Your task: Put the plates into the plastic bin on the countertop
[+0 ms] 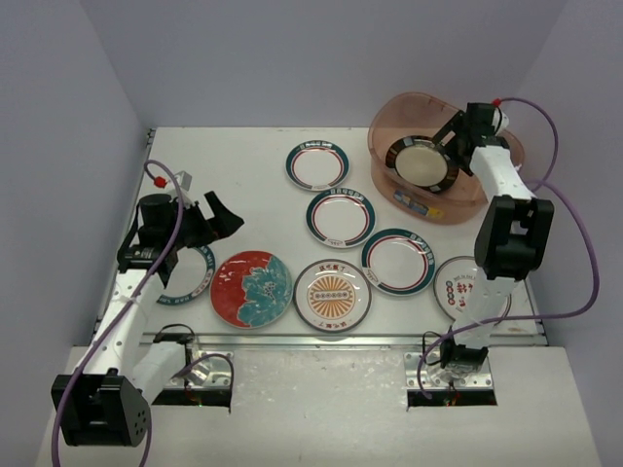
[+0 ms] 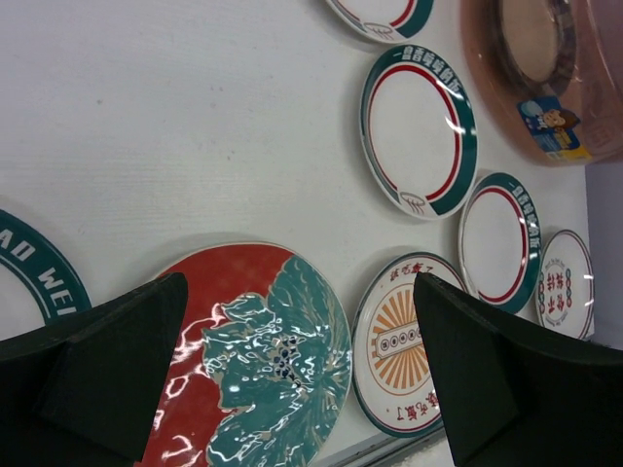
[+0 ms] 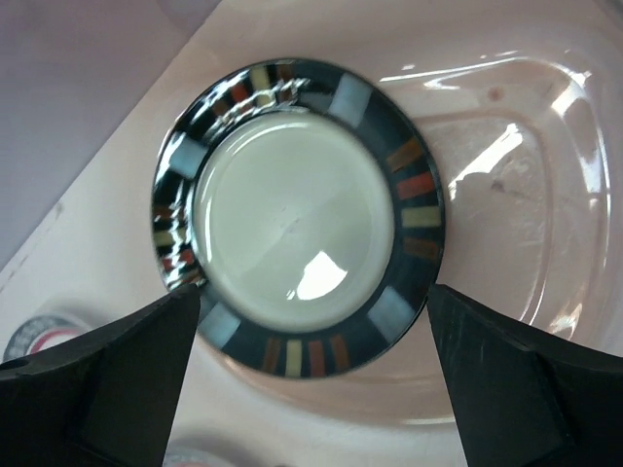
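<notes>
The dark-rimmed plate (image 3: 297,216) lay inside the plastic bin (image 1: 409,99) at the far right of the worktop (image 1: 224,156). My right pincer (image 3: 311,295) hung over it, fingers wide apart and gripping nothing. Out on the worktop lay three teal-and-red rimmed plates (image 1: 341,217), the floral plate (image 1: 251,288), the sunburst plate (image 1: 332,295) and the red-lettered plate (image 1: 458,285), which was beside my right arm. My left pincer (image 2: 300,282), also spread wide and empty, hovered above the floral plate at the near left.
</notes>
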